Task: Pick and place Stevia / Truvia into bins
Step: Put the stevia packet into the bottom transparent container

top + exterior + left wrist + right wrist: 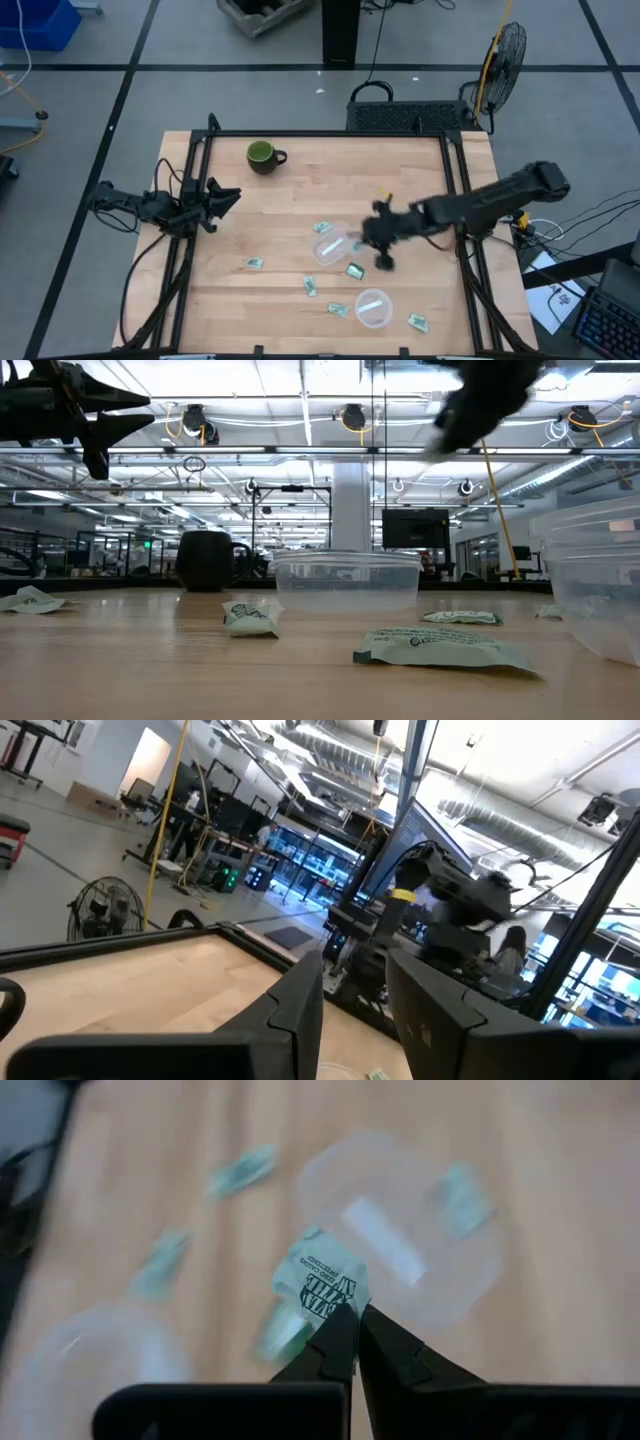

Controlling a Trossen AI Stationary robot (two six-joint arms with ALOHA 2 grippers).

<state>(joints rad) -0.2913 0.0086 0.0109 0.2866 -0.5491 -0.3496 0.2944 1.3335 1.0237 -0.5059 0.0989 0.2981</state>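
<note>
Several small green-and-white Stevia packets lie flat on the wooden table, among them one (254, 264) toward the left and one (354, 270) between the two clear bins. One bin (331, 245) stands mid-table, the other (373, 307) near the front edge. My right gripper (352, 1312) is shut on one packet (318, 1278) and hangs in the air just right of the middle bin (400, 1245). My left gripper (225, 196) stays open at the table's left edge, raised and holding nothing. My right gripper pinches the packet by its near edge (336, 1298) between the free ends of its two fingers. The fingers slant down from the table's right side. The packet sticks out past the fingertips, its printed face showing, lifted clear of the table.
A dark green mug (264, 156) stands at the far left of the table. More packets lie by the front bin (417, 322) and beyond the middle bin (322, 227). A black frame (330, 134) rims the table. Bare wood lies between the mug and the bins.
</note>
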